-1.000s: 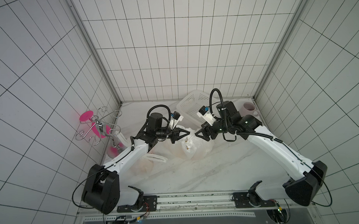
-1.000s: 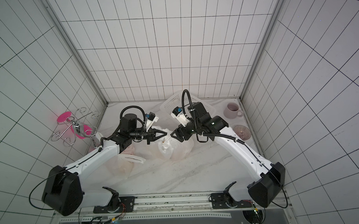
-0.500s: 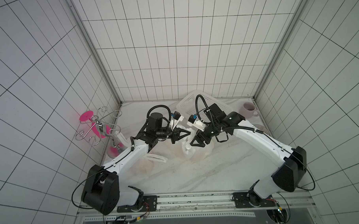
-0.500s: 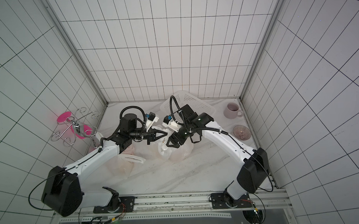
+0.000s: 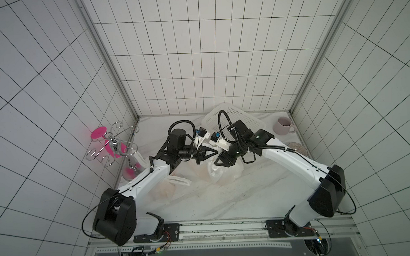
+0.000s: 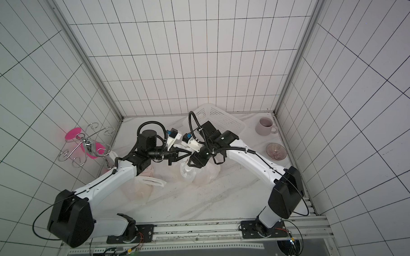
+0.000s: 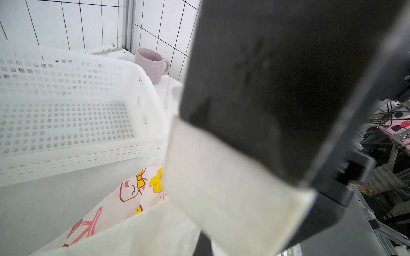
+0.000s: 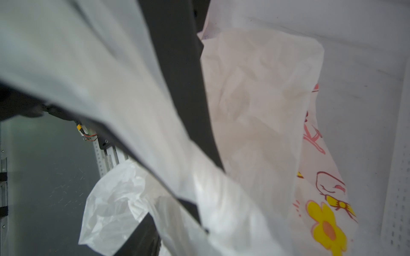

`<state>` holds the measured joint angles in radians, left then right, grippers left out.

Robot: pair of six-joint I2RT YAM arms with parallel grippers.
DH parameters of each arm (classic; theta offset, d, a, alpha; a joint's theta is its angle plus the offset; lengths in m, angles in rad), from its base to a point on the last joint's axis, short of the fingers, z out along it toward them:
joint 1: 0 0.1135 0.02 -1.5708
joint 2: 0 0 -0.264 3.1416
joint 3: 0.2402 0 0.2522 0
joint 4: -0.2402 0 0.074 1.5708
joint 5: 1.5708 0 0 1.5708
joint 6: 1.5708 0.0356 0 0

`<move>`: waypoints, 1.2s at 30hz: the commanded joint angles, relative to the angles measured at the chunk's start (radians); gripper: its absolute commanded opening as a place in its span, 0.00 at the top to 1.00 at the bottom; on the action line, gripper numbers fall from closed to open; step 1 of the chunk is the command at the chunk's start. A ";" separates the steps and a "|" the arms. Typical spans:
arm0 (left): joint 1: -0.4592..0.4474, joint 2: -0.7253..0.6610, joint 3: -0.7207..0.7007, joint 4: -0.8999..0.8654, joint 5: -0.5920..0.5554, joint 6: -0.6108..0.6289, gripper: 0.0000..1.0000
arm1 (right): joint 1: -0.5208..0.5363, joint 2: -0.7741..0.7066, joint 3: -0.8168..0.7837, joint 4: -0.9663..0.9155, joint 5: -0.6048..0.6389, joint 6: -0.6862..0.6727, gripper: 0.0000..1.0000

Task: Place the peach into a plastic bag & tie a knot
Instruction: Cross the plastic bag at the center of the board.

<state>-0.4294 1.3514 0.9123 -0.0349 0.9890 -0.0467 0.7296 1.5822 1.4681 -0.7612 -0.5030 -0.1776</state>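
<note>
Bag (image 5: 226,173) neck pinched in shut left gripper (image 5: 214,152); right gripper (image 5: 218,162) just beside, over bag body, fingers part open.

We see a white basket (image 5: 253,121) at the back of the marble tabletop (image 5: 225,198). A pale pink mug (image 5: 283,126) stands near it. A little glass bowl (image 5: 296,148) sits near the mug. A curly wire rack (image 5: 113,145) stands far left.

Bright even light, soft shadows; top views wide-angle warped; wrist views blurred close-up.
</note>
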 commanded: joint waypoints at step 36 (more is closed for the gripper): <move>-0.004 -0.038 -0.021 0.013 -0.001 0.009 1.00 | 0.009 0.046 0.043 -0.052 -0.066 -0.016 0.51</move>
<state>-0.4313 1.3342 0.8936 -0.0349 0.9882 -0.0422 0.7284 1.6146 1.4681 -0.8360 -0.5907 -0.2142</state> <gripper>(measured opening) 0.047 0.487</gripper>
